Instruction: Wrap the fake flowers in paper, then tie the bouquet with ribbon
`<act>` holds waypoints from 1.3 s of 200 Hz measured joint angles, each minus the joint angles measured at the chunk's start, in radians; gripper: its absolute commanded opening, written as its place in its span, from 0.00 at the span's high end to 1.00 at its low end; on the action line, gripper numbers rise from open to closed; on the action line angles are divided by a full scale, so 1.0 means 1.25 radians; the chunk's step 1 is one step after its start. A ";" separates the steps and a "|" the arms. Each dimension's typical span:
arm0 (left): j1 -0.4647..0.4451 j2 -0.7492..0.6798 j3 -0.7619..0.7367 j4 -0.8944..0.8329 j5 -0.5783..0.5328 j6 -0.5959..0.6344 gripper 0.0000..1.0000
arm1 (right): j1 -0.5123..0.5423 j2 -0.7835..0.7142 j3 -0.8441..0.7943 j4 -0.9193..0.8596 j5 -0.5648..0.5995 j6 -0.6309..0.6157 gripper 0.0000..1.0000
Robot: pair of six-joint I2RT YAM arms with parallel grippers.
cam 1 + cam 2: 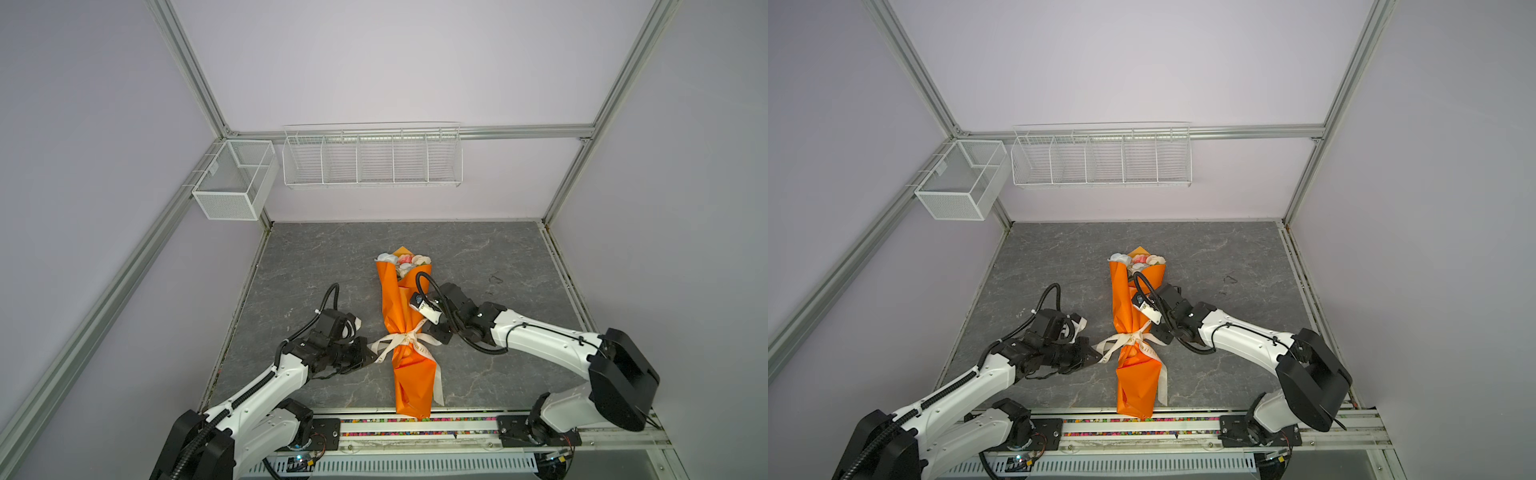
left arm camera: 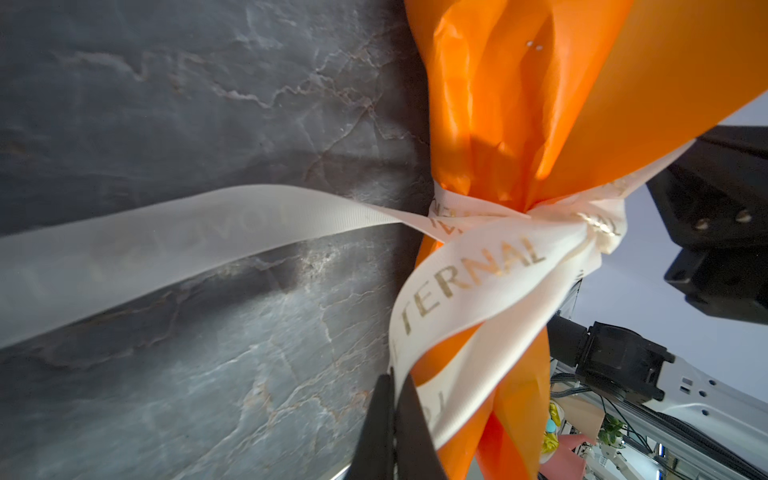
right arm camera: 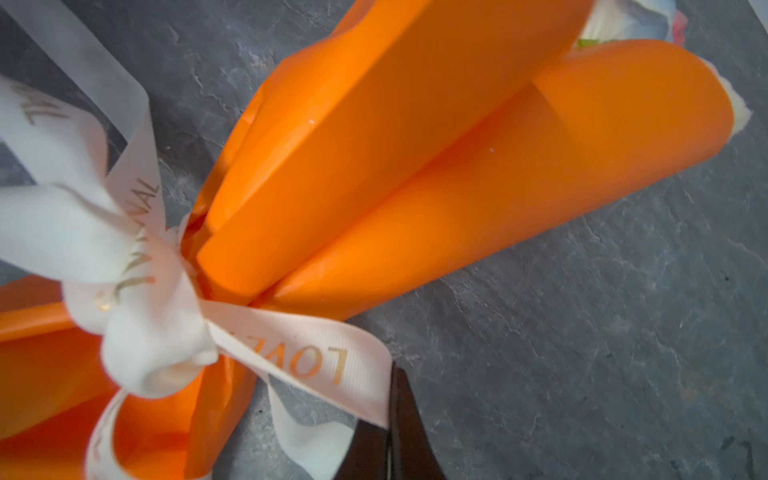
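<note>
Bouquet of fake flowers (image 1: 402, 262) lies lengthwise on the middle of the grey stone-patterned table (image 1: 316, 266), with its pale and pink blooms at the 12 o'clock end and its foot at 6 o'clock, reaching the table's near edge. Orange paper (image 1: 397, 303) wraps it into a cone, so only the flower heads show in both top views and the stems are hidden. A cream ribbon (image 1: 409, 340) with gold lettering cinches the paper below its middle. It is knotted on top, with loops spreading toward 9 and 3 o'clock and one end trailing along the paper toward 6 o'clock. The left gripper (image 2: 392, 390) sits at 9 o'clock of the knot, low over the table, its dark fingers pressed together on a ribbon strand that runs up to the knot. The right gripper (image 3: 392, 399) sits at 3 o'clock of the knot, just beside the paper, its fingers likewise pinched on the edge of the ribbon loop printed LOVE. A wire rack (image 1: 372, 160) hangs on the back wall at 12 o'clock, and a mesh basket (image 1: 232, 183) hangs toward 11 o'clock.
</note>
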 measured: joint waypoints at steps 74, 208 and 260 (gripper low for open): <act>0.000 -0.061 -0.031 -0.030 0.019 -0.041 1.00 | -0.011 0.020 0.006 -0.116 0.020 0.308 0.93; 0.001 -0.146 -0.088 -0.103 -0.139 -0.108 1.00 | -0.067 0.053 -0.009 -0.140 0.041 0.425 0.93; 0.002 -0.133 -0.027 -0.094 -0.186 -0.096 1.00 | -0.115 0.031 -0.037 -0.158 0.056 0.437 0.93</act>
